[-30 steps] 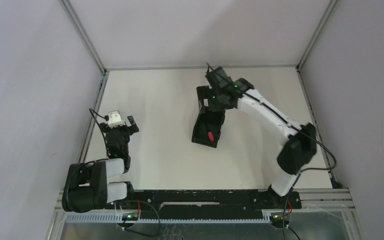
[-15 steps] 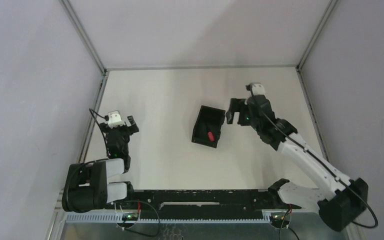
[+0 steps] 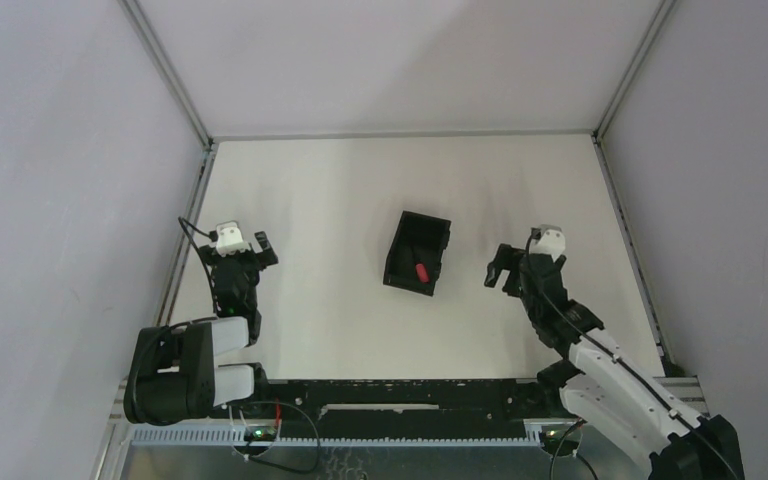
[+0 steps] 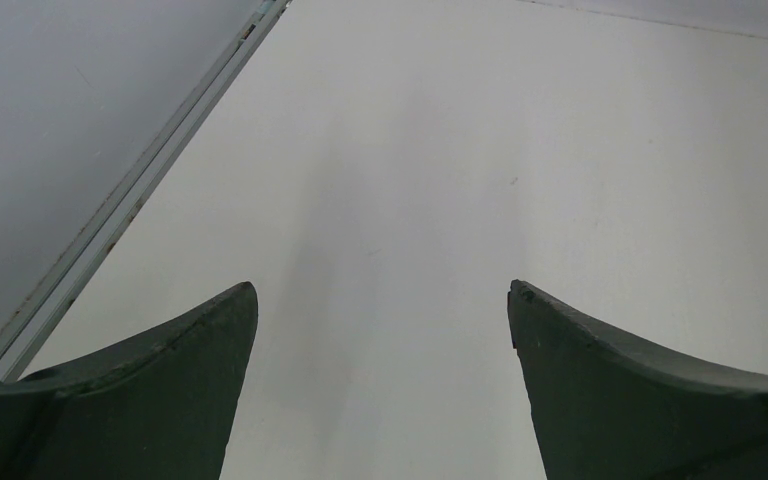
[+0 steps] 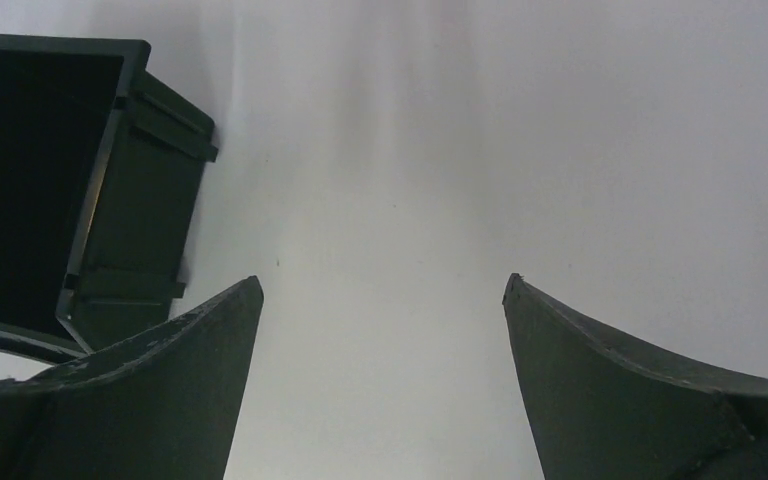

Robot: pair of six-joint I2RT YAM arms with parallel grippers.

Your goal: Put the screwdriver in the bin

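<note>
- The screwdriver [image 3: 421, 270] lies inside the bin [image 3: 396, 262], red handle toward its near end.
- My right hand [image 5: 380, 285] hangs near the bin's right side, spread wide, grasping nothing.
- My left hand [image 4: 380, 300] is well apart at the left edge, likewise spread and empty.
- White worktop [image 3: 320, 190]; pale grey walls [image 3: 60, 150], metal frame rails [image 3: 165, 70].
</note>
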